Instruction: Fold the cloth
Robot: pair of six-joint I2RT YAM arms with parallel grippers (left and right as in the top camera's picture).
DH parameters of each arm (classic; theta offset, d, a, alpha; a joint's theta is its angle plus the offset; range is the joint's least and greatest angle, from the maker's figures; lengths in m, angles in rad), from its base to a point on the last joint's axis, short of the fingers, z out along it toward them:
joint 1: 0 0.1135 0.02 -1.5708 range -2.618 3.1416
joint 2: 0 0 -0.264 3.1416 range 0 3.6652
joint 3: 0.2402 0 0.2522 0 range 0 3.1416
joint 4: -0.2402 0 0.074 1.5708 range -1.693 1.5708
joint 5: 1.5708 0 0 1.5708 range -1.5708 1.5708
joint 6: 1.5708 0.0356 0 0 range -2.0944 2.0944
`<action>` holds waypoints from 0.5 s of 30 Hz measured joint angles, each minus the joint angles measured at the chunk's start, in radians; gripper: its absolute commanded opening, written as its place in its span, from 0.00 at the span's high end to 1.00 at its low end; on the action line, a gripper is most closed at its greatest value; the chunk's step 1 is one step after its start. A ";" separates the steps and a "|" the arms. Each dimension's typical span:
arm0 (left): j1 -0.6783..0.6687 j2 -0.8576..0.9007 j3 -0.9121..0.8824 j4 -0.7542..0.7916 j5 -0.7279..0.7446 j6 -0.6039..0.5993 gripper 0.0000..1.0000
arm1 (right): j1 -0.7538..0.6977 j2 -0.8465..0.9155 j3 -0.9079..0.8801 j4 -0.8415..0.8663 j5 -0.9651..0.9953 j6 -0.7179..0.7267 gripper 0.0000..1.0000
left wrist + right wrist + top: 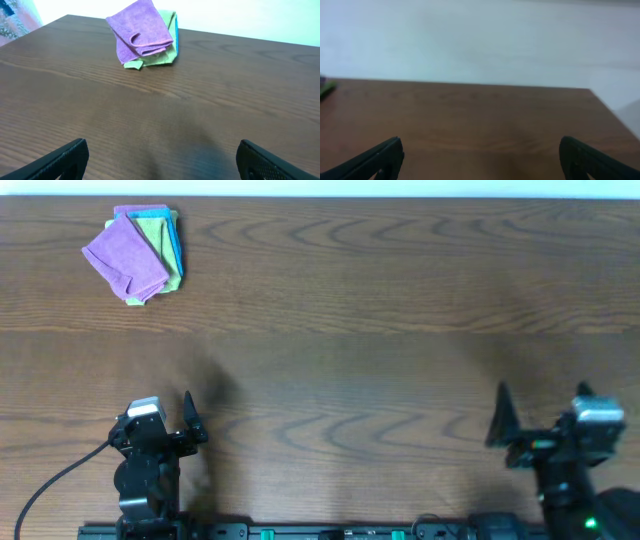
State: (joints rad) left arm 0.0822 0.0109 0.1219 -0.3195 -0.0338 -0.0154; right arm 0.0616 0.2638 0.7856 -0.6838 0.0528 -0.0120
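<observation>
A stack of folded cloths lies at the table's far left corner: a purple cloth (125, 260) on top, a green cloth (158, 232) and a blue one (177, 242) under it. The stack also shows in the left wrist view (140, 32), far ahead of the fingers. My left gripper (190, 420) is open and empty near the front edge; its fingers frame bare wood (162, 160). My right gripper (500, 420) is open and empty at the front right (480, 157).
The brown wooden table (350, 330) fills the view. Its far edge meets a white wall (480, 40). The table's right edge shows in the right wrist view (612, 110). A black cable (50, 480) runs from the left gripper's wrist.
</observation>
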 measured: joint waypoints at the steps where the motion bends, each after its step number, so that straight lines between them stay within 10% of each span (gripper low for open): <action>1: 0.000 0.000 0.000 0.000 0.000 0.000 0.05 | 0.002 -0.029 -0.039 0.008 -0.008 0.000 0.01; 15: 0.000 0.000 0.000 0.000 0.000 0.000 0.05 | 0.003 -0.142 -0.390 0.175 -0.087 0.000 0.01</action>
State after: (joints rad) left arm 0.0822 0.0109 0.1219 -0.3195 -0.0338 -0.0154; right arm 0.0643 0.1219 0.3954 -0.5087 -0.0345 -0.0120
